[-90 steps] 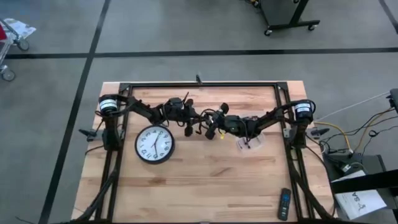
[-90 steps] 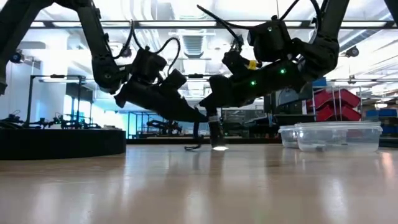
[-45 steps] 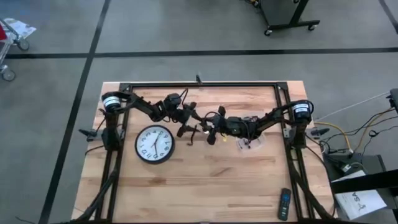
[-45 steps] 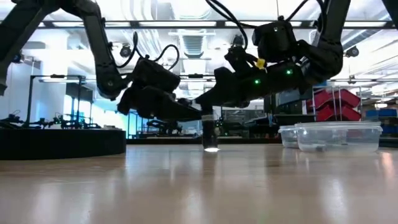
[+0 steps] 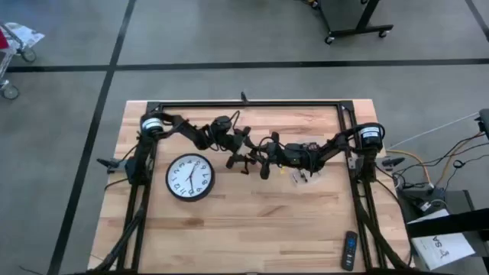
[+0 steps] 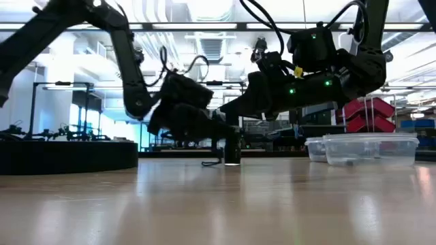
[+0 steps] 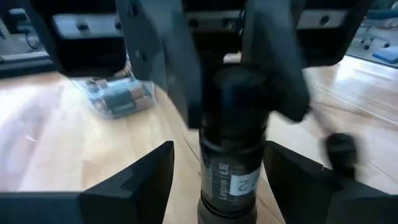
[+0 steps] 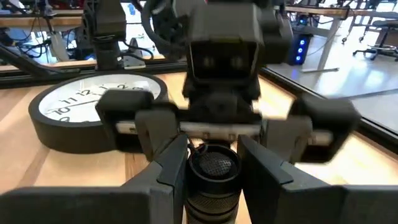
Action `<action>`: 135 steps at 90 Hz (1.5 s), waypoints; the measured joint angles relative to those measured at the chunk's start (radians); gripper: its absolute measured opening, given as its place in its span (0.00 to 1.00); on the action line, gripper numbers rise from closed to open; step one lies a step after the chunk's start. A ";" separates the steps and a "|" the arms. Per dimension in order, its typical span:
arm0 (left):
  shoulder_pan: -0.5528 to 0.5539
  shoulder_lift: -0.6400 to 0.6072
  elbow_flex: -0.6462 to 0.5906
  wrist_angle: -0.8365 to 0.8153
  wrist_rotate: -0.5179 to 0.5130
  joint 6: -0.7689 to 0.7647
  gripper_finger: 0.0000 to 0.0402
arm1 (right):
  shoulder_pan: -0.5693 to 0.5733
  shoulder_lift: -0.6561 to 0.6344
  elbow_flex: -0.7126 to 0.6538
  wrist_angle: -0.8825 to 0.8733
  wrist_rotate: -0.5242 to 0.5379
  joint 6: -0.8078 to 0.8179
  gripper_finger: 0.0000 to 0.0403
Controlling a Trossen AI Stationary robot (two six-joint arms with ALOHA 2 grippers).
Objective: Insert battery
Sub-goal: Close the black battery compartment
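A: Where's the flashlight (image 6: 232,148)?
B: Upright mid-table, right of the clock (image 5: 189,176), clamped between the right gripper's (image 8: 213,163) fingers.
A: And the left gripper (image 7: 231,163)?
B: Facing it, fingers spread either side of the barrel, not touching. Batteries sit in the clear box (image 7: 115,96) behind

A round wall clock with a black rim and white face (image 5: 190,177) lies flat on the light wooden table (image 5: 244,229), toward its left side. A dark remote control (image 5: 349,250) lies near the table's front right corner, well apart from the clock. Beyond the table's far edge, a dark wheeled stand base (image 5: 356,19) sits on the grey floor, which is crossed by black tape lines (image 5: 252,66).
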 joint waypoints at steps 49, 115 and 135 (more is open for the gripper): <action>0.000 0.047 0.025 0.139 0.103 -0.047 0.41 | 0.000 -0.002 -0.019 0.004 -0.055 -0.027 0.23; 0.000 0.023 0.020 0.109 -0.071 -0.217 0.25 | 0.000 -0.002 -0.025 0.005 0.092 -0.074 0.23; -0.016 -0.042 0.020 -0.020 -0.269 -0.145 0.24 | -0.002 -0.001 -0.023 -0.015 0.181 -0.033 0.23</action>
